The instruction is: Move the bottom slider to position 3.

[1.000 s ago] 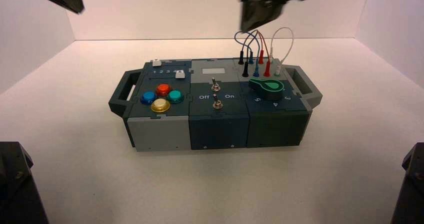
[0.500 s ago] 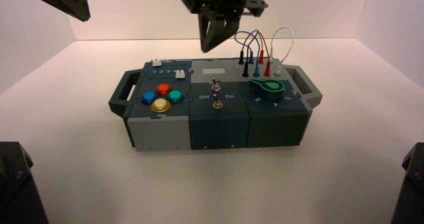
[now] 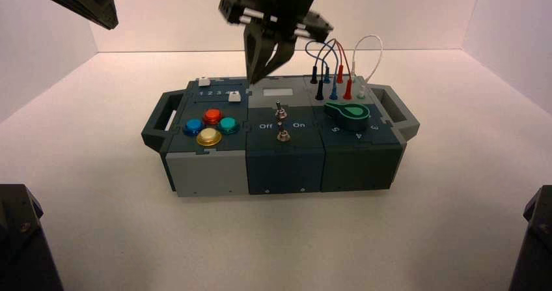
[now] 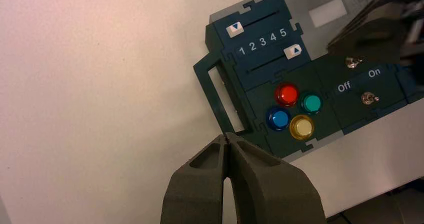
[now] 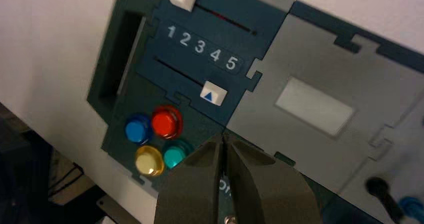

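The bottom slider (image 3: 235,96) is a small white knob on the box's back-left panel. In the right wrist view the bottom slider (image 5: 213,93) carries a blue arrow and sits by digit 5, two digits past position 3 (image 5: 200,46). The left wrist view shows that slider (image 4: 293,51) and position 3 (image 4: 263,42) the same way. My right gripper (image 3: 255,77) hovers shut above the box's back middle, just right of the slider and touching nothing; its tips (image 5: 223,136) meet over the panel seam. My left gripper (image 3: 97,14) is parked high at the far left, shut (image 4: 227,136).
A second white slider (image 3: 204,81) sits behind the digit row. Four round buttons (image 3: 209,127) fill the front left. Two toggle levers (image 3: 281,123) stand mid-box, and a green dial (image 3: 348,113) and plugged wires (image 3: 335,76) are on the right. Handles (image 3: 159,118) stick out at both ends.
My right gripper has swung left and down, from above the wires to just over the box's back middle near the sliders. The sliders and the left arm have not moved.
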You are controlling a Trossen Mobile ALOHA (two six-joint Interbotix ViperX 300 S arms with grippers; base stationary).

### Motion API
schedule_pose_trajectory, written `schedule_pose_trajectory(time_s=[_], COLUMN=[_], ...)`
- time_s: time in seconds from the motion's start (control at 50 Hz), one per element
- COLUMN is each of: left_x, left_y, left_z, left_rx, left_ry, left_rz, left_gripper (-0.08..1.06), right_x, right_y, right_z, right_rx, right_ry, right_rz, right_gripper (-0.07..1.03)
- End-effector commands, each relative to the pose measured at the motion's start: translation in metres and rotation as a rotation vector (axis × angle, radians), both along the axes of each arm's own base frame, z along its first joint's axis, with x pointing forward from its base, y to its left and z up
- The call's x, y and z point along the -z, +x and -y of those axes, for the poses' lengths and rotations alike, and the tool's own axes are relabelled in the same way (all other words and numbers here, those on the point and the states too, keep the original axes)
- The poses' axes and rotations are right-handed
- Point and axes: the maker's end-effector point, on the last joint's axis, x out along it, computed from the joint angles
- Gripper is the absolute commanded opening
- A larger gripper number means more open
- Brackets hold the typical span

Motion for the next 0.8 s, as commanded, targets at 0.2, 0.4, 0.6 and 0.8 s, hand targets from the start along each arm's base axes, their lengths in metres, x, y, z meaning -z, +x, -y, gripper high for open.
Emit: schedule_pose_trajectory(time_s=[0.2,0.4,0.6,0.8], left_x=[-0.01,-0.011,-0.01,-0.011], left_y=[0.007,0.007,0.006,0.006], left_z=[0.003,0.003,0.003,0.003], left_rx=[0.004,0.003,0.005,0.005], left_ry=[-0.009,-0.01,-0.007,-0.009], left_rz=[0.033,0.032,0.03,0.031], left_gripper=[-0.03,-0.03,-0.03,-0.03], right_x=[-0.002,0.002,0.008,0.01], right_y=[0.01,0.013,0.013,0.016], right_z=[-0.011,-0.014,-0.014,-0.015], right_rx=[0.005,0.005,0.002,0.002], right_ry=[0.018,0.015,0.006,0.006], right_rz=[0.012,0.009,0.003,0.009], right_gripper=[-0.02,-0.02,-0.02,-0.02])
